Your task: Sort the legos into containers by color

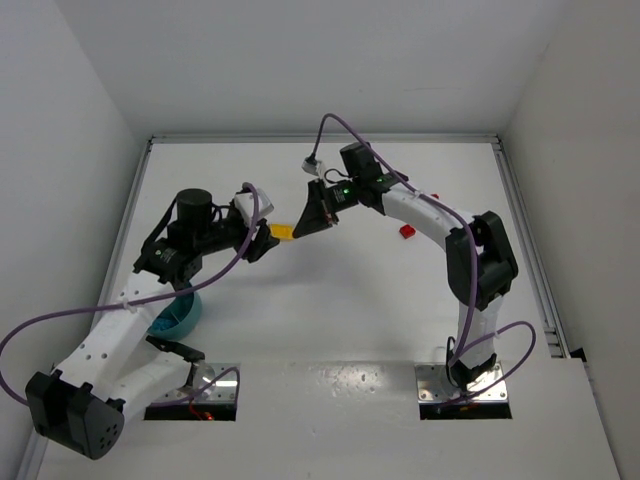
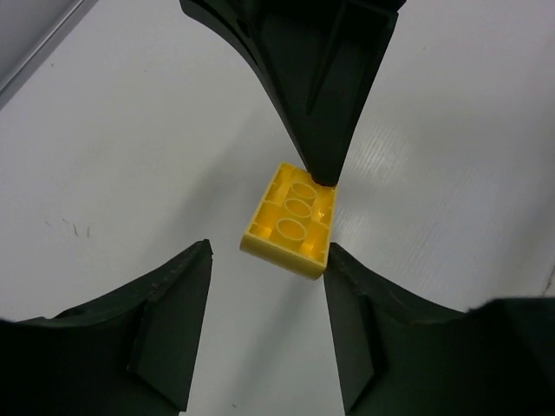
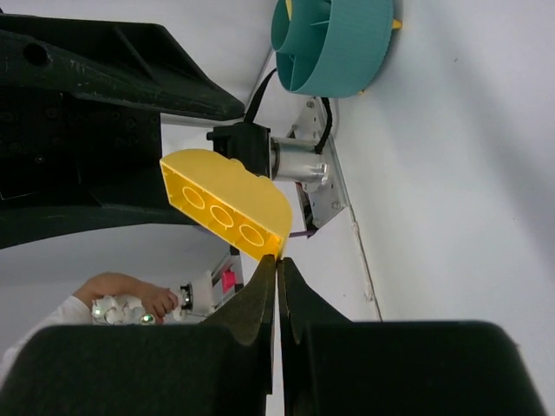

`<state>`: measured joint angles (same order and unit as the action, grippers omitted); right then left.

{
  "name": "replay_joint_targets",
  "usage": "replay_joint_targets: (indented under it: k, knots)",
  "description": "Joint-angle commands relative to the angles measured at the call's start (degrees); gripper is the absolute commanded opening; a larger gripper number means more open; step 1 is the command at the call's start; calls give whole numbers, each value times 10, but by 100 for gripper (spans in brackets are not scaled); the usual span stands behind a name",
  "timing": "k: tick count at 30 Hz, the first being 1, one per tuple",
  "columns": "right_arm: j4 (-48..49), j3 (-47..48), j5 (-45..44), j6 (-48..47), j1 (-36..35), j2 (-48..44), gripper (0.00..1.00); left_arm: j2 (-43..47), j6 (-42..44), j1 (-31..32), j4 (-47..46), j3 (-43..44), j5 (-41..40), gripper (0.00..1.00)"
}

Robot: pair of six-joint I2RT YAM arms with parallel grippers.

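The yellow brick, hollow side up, is mid-worktop, nearer the far edge. The right jaws are clenched on its rim, and the left jaws are released, spread beside it. The overhead view shows a red brick toward the right edge and the teal bowl by the left.

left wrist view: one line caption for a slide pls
Upside-down yellow brick held at its far corner by the right end effector, between the open fingers of the left end effector.

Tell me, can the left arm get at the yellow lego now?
Probably yes: the left end effector is open, its fingers flanking the near edge of the yellow lego. The right end effector pinches only the far edge.
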<state>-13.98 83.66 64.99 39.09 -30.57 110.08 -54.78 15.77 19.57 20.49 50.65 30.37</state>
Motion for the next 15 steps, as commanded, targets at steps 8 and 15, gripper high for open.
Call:
replay_joint_targets:
  k: [8, 15]
  knots:
    - [30, 11, 8, 23, -13, -26, 0, -1, 1, 6, -24, 16, 5, 31]
    - [30, 5, 8, 18, -13, -26, 0, 6, 8, 6, -11, 16, 0, 13]
